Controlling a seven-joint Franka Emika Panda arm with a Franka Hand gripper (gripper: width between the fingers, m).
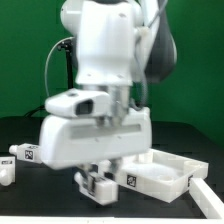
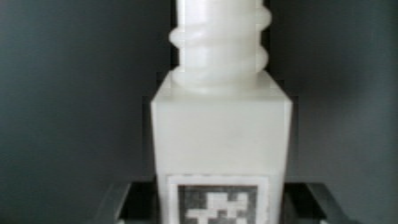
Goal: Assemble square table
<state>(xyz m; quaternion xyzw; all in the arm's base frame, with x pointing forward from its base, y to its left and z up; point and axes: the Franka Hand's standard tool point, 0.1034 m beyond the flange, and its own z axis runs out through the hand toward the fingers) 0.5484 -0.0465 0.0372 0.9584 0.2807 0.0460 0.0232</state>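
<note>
Right now my end effector (image 1: 97, 180) is clenched on one white leg (image 2: 217, 130) of the square table. In the wrist view the block stands between my dark fingers (image 2: 128, 203), one on either side. Its black-and-white marker tag (image 2: 217, 202) faces the camera, and its ribbed stud (image 2: 219, 45) points away from my wrist. In the exterior view I hold this leg low over the dark worktop (image 1: 40, 205); whether it touches the surface I cannot tell. It sits just beside the square tabletop (image 1: 172, 168), which lies flat with its raised rim up, on the exterior view's right. A second leg (image 1: 24, 152) and a third leg (image 1: 5, 172) lie close together on the exterior view's left. A fourth leg (image 1: 208, 192) lies near the tabletop's right corner.
</note>
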